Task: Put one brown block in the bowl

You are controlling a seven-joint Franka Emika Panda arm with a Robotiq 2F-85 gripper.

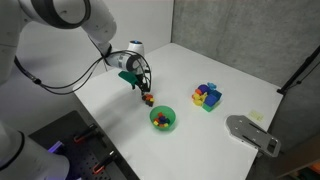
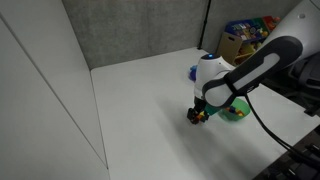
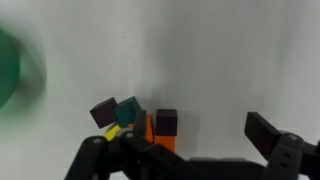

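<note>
In the wrist view a dark-brown block (image 3: pixel 166 121) sits against an orange block (image 3: pixel 158 138). A second dark-brown block (image 3: pixel 104 112) and a teal block (image 3: pixel 128 109) lie just left of them. My gripper (image 3: pixel 200 130) is open. Its left finger is close beside the first brown block and its right finger stands well off to the right. The green bowl (image 3: pixel 14 72) is a blur at the left edge. In both exterior views the gripper (image 1: pixel 137 82) (image 2: pixel 197 108) hangs low over the block cluster (image 1: pixel 148 98) (image 2: pixel 197 117), beside the bowl (image 1: pixel 162 120) (image 2: pixel 240 112).
The bowl holds a few coloured blocks. A pile of coloured blocks (image 1: pixel 208 96) stands further along the white table. A grey flat object (image 1: pixel 250 133) lies near the table's corner. A box of coloured items (image 2: pixel 246 35) stands behind the table.
</note>
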